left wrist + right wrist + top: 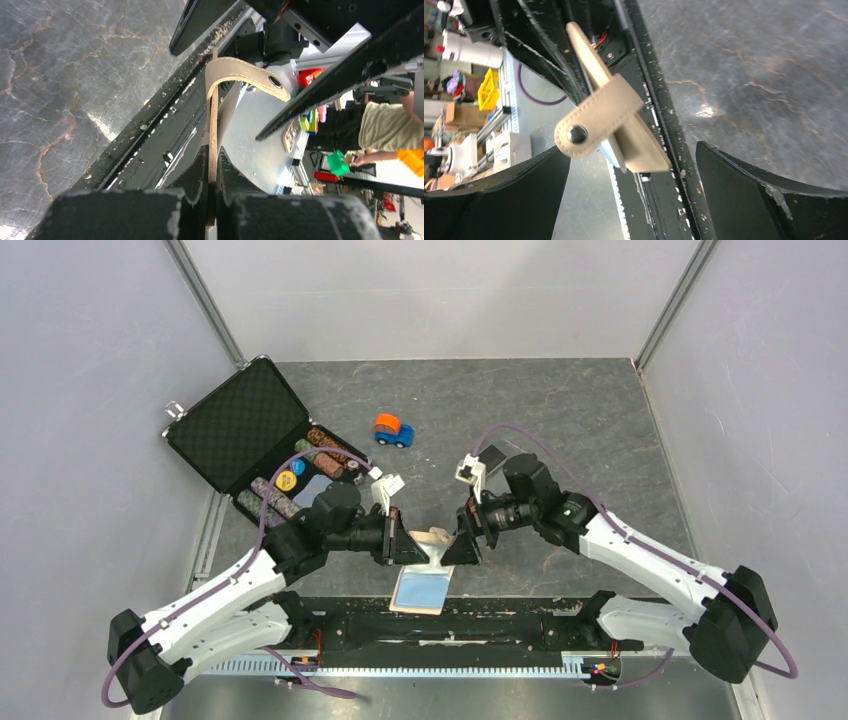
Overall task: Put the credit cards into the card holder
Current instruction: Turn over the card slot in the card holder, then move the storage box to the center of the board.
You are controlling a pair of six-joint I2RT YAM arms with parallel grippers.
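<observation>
Left tool [210, 192] pinches the holder [214, 125] shut-tight at lower centre; right tool [634, 172] gapes wide, holding nothing. Guessing we're between cards, so next it needs to grab the holder.

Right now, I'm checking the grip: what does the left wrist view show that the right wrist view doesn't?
Only left wrist: the left gripper clamped shut on the edge of the card holder. Only right wrist: a light blue credit card peeking from the holder, and the right gripper open, jaws apart on either side without touching. Both: the holder's snap-button tab and the gray stone-patterned table.
</observation>
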